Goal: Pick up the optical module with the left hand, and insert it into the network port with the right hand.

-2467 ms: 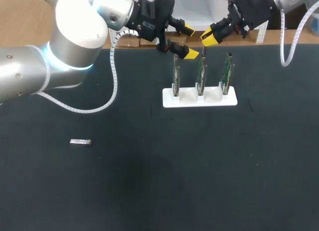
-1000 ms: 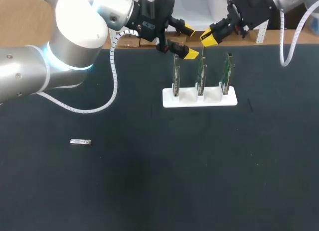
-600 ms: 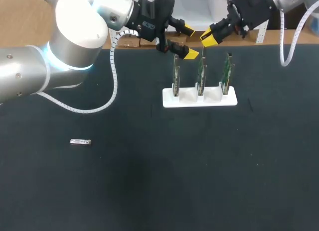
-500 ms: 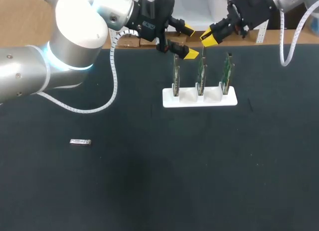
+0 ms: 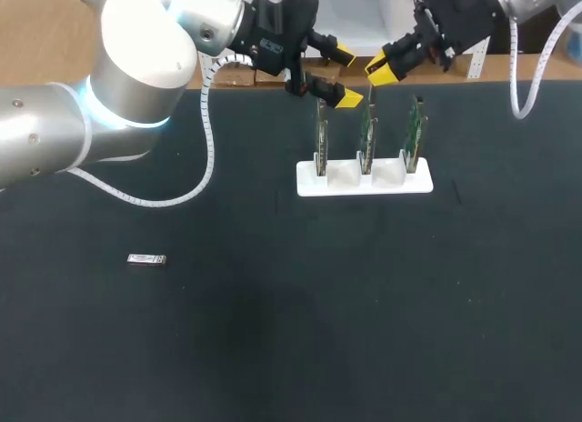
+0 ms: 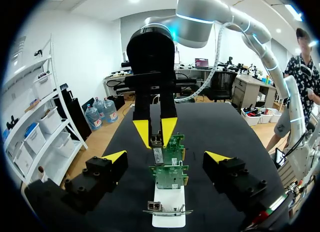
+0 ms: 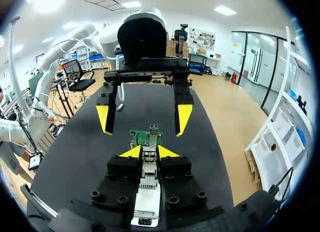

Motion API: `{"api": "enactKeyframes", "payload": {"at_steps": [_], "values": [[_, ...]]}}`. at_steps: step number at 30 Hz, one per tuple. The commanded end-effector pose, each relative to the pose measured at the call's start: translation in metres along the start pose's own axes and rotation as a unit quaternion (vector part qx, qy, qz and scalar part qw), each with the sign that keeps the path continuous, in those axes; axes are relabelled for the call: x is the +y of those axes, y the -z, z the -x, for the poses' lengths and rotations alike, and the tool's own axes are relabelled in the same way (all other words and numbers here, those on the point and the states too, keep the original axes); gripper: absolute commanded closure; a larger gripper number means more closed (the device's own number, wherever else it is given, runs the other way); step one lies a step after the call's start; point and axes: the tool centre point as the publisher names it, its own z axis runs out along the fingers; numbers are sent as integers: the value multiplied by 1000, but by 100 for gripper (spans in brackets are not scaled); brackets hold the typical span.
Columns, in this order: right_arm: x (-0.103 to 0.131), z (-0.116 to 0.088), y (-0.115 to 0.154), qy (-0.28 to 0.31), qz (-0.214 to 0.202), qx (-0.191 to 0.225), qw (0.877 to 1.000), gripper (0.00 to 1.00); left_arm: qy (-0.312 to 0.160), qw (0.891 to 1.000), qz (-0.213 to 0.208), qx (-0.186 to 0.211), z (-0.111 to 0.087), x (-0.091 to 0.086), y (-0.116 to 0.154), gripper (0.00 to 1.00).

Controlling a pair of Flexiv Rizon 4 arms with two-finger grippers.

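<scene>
Right fingers on optical module (aloft).

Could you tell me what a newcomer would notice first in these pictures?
Both grippers facing each other over the white rack of three upright green boards near the far edge of the table: the left gripper open wide, the right gripper pinching a small metal piece above the rack. Next, the lone optical module lying far off on the left.

Left arm comes in elbow bent, left gripper turned sideways, fingers spread wide. Right arm comes in opposite, right gripper tilted downward, facing the left gripper head-on, just ahead of its tips.
</scene>
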Motion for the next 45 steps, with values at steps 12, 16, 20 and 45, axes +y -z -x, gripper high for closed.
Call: {"api": "enactKeyframes", "payload": {"at_steps": [12, 16, 20, 45], "values": [[0, -1, 0, 1, -5, -1, 1000, 100, 2, 1000, -1, 4, 2, 1, 0, 0], [0, -1, 0, 1, -7, -1, 1000, 100, 2, 1000, -1, 4, 2, 1, 0, 0], [0, -1, 0, -1, -11, 0, 1000, 100, 2, 1000, -1, 4, 2, 1, 0, 0], [1, -7, -4, -9, -7, 5, 1000, 100, 2, 1000, -1, 4, 2, 1, 0, 0]]}}
